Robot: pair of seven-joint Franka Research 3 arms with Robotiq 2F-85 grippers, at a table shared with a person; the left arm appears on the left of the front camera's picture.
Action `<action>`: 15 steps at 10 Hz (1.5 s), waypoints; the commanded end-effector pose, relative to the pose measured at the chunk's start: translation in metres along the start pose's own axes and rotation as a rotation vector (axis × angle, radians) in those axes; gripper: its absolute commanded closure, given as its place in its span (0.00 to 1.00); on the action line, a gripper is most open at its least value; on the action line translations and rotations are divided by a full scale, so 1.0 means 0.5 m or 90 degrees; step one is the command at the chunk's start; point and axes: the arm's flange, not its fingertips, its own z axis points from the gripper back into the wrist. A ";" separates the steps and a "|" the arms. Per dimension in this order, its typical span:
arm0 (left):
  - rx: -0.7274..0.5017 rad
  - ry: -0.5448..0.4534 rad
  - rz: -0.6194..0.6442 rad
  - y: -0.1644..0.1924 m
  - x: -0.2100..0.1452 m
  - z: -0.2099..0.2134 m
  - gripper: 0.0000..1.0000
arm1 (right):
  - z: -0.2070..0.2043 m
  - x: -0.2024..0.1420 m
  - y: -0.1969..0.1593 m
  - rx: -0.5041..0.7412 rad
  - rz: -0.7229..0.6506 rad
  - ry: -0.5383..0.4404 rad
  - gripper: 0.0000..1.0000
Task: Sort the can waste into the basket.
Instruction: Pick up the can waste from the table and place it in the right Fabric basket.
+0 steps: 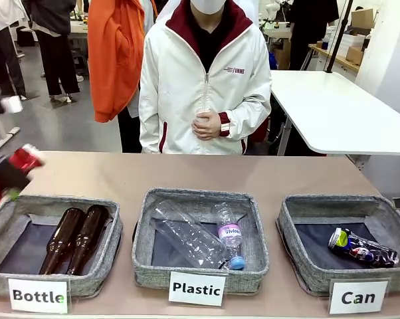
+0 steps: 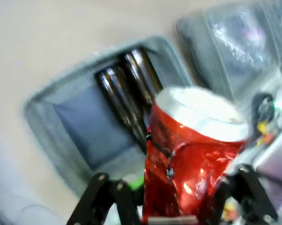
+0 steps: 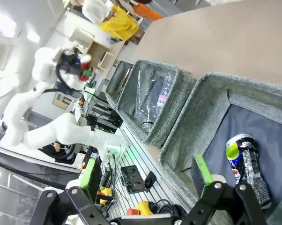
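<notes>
1. Left wrist view: the left gripper [image 2: 178, 197] is closed on the crushed red can [image 2: 192, 154]. Its two black fingers press the dented red body from both sides, and the silver top of the can points away from the camera. This close look at the grip is what the other views do not give.
2. Behind the can, the same view shows the grey "Bottle" basket [image 2: 47, 126] below, with two brown glass bottles [image 2: 131, 89] lying side by side in it. The picture is blurred.
3. Right wrist view: the right gripper [image 3: 145, 187] has its jaws wide apart with the green pads facing each other, and it holds nothing. It is held up beside the "Can" basket [image 3: 206, 103].
4. In this basket the dark blue can [image 3: 246, 166] lies on its side on the dark bottom, dented, with a green spot near its silver top. Farther off, the same view shows the left arm [image 3: 42, 112] raised, with something red at its end.
5. Front view: three baskets stand in a row at the near edge of the table [image 1: 187, 173], each with a white card. The dark blue can [image 1: 363, 248] lies in the "Can" basket [image 1: 300, 256] on the right.
6. At the left edge the left gripper [image 1: 4, 179] carries the crushed red can [image 1: 26, 158] in the air, above the far left corner of the "Bottle" basket [image 1: 87, 279].
7. The "Plastic" basket [image 1: 200, 196] in the middle contains clear plastic bottles [image 1: 210, 236].
8. Beyond the table a person in a white jacket [image 1: 203, 86] stands with hands folded.
</notes>
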 end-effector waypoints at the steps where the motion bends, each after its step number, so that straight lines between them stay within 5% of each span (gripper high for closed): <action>1: -0.038 0.028 -0.201 -0.006 -0.100 0.008 1.00 | 0.003 0.002 0.004 0.005 0.010 0.001 0.00; 2: -0.066 -0.019 -0.190 0.013 -0.111 0.021 1.00 | 0.003 0.002 0.004 0.005 0.010 0.001 0.00; 3: -0.014 0.028 -0.099 -0.017 -0.049 0.022 1.00 | 0.003 0.002 0.004 0.005 0.010 0.001 0.00; 5: -0.014 0.028 -0.099 -0.017 -0.049 0.022 1.00 | 0.003 0.002 0.004 0.005 0.010 0.001 0.00; 7: -0.018 0.008 -0.194 -0.065 -0.026 -0.003 0.98 | 0.000 0.000 0.000 0.000 0.000 0.000 0.00; 9: 0.034 -0.012 -0.350 -0.285 0.140 -0.071 0.98 | 0.088 0.030 0.112 -0.134 0.028 0.055 0.00; 11: 0.082 -0.012 -0.478 -0.505 0.335 -0.171 0.98 | 0.184 -0.001 0.150 -0.229 -0.025 0.119 0.00; 15: 0.151 -0.030 -0.691 -0.863 0.596 -0.434 0.98 | 0.430 -0.160 0.160 -0.371 -0.104 -0.049 0.00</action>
